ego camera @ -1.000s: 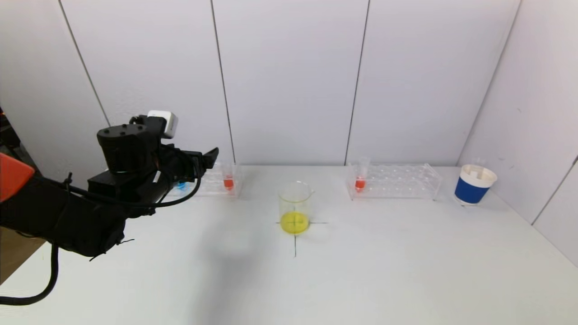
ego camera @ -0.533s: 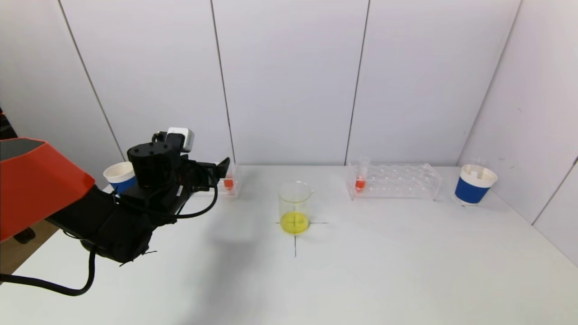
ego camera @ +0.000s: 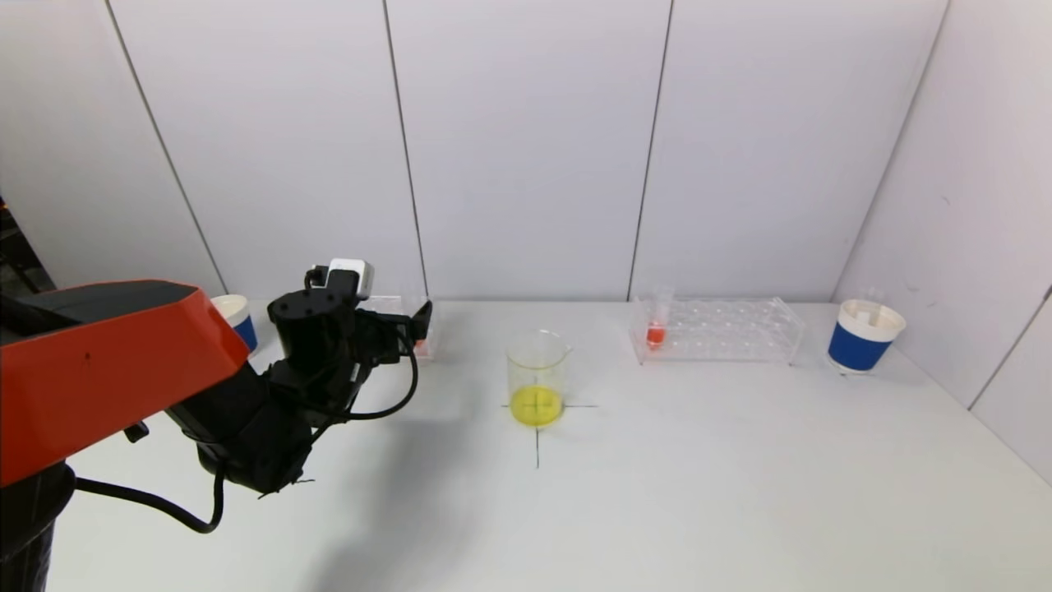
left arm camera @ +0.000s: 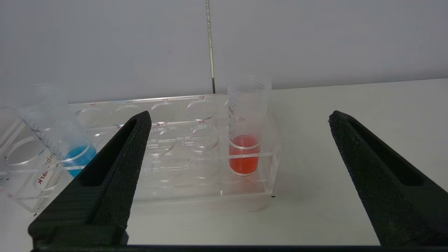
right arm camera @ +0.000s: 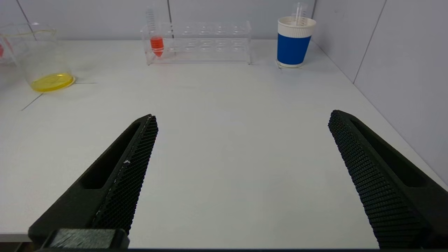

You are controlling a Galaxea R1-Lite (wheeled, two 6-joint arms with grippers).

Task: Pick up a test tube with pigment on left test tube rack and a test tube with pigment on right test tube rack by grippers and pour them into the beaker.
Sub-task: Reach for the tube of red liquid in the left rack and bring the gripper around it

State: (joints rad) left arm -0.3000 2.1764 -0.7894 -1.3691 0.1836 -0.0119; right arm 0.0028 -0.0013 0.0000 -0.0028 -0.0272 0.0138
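White table (ego camera: 699, 493) and grey wall panels frame the scene. At far left, the left gripper (left arm camera: 238, 175) hovers before the left rack (left arm camera: 175, 168), jaws wide apart, the red-pigment tube (left arm camera: 245, 140) upright between them untouched. Centre stands the beaker (ego camera: 537, 378) holding yellow liquid. Far right, the right rack (ego camera: 723, 329) holds another red tube (ego camera: 656, 325). Near the table's right front, the right gripper (right arm camera: 241, 175) gapes empty.
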